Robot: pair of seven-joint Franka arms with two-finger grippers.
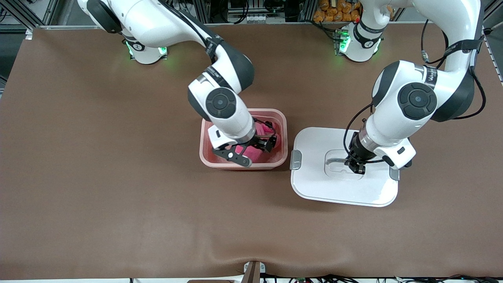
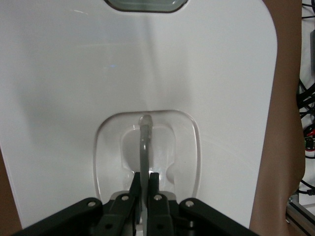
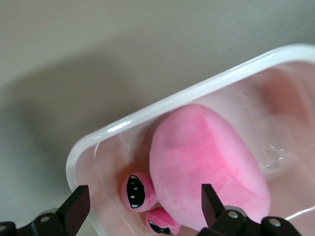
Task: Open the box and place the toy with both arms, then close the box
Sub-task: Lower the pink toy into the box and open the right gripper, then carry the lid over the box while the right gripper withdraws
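On the brown table (image 1: 118, 177), my right gripper (image 3: 142, 206) hangs wide above the toy (image 3: 206, 172), apparently just dropped into the box (image 1: 283, 129). My left gripper (image 2: 144, 189) pinches the lid (image 1: 314, 184) handle (image 2: 144, 147), ready for closing

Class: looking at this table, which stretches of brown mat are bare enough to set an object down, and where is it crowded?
Bare mat runs between the pink tub and the right arm's end of the table, and nearer the camera than the white lid. It is crowded mid-table: the open right gripper over the plush toy, and the left gripper shut on the lid's handle.
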